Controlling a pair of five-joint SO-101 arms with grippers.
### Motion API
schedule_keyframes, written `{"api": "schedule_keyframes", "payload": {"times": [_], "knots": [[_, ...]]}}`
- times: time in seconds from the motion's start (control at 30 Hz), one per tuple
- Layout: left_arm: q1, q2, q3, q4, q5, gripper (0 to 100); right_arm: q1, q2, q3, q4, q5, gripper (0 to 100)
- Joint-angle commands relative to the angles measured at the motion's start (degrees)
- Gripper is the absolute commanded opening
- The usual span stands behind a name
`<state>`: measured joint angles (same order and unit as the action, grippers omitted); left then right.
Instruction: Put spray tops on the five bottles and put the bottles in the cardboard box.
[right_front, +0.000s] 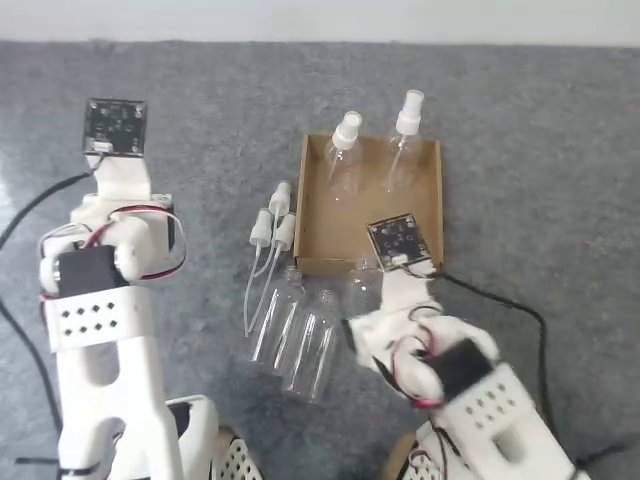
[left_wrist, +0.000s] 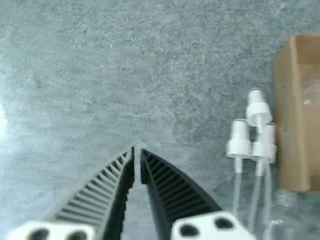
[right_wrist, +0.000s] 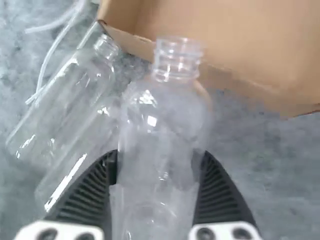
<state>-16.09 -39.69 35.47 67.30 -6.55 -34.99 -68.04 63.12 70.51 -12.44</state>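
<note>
Two clear bottles with white spray tops (right_front: 345, 155) (right_front: 403, 145) lie in the cardboard box (right_front: 432, 215). Three loose spray tops (right_front: 272, 225) (left_wrist: 250, 135) lie just left of the box. Beside them on the carpet lie two uncapped bottles (right_front: 275, 315) (right_front: 315, 345). My right gripper (right_wrist: 155, 170) is shut on a third uncapped bottle (right_wrist: 160, 120) (right_front: 365, 285), whose open neck points at the box's near wall (right_wrist: 225, 75). My left gripper (left_wrist: 136, 152) is shut and holds nothing, over bare carpet left of the spray tops.
Grey carpet covers the table. The left arm (right_front: 110, 250) stands at the left, the right arm (right_front: 440, 360) at the lower right, with a black cable (right_front: 520, 315) running off beside it. Bare carpet lies left and far of the box.
</note>
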Motion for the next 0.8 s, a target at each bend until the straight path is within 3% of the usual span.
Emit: {"api": "schedule_keyframes", "payload": {"times": [0.0, 0.13, 0.27, 0.4, 0.53, 0.77], "knots": [[2.5, 0.1, 0.0, 0.6, -0.2, 1, 4.4, -4.4, -12.0, 11.1, 6.2, 0.4], [5.9, 2.8, -0.2, 0.5, -0.1, 1, 13.0, -1.7, -22.8, 19.7, 13.9, 0.5], [8.5, 12.8, -3.0, 0.6, -0.4, 5, 27.3, 6.9, -30.2, 23.4, 23.4, 0.5], [11.8, 23.3, -8.1, -0.1, -2.5, 12, 42.4, 19.1, -34.4, 22.8, 33.2, 0.5], [14.5, 33.0, -14.4, -0.9, -2.5, 13, 54.7, 31.1, -36.5, 18.5, 42.9, 0.6], [14.7, 49.1, -23.8, -3.8, -2.8, 13, 64.0, 48.4, -36.6, 10.9, 57.6, 0.6]]}}
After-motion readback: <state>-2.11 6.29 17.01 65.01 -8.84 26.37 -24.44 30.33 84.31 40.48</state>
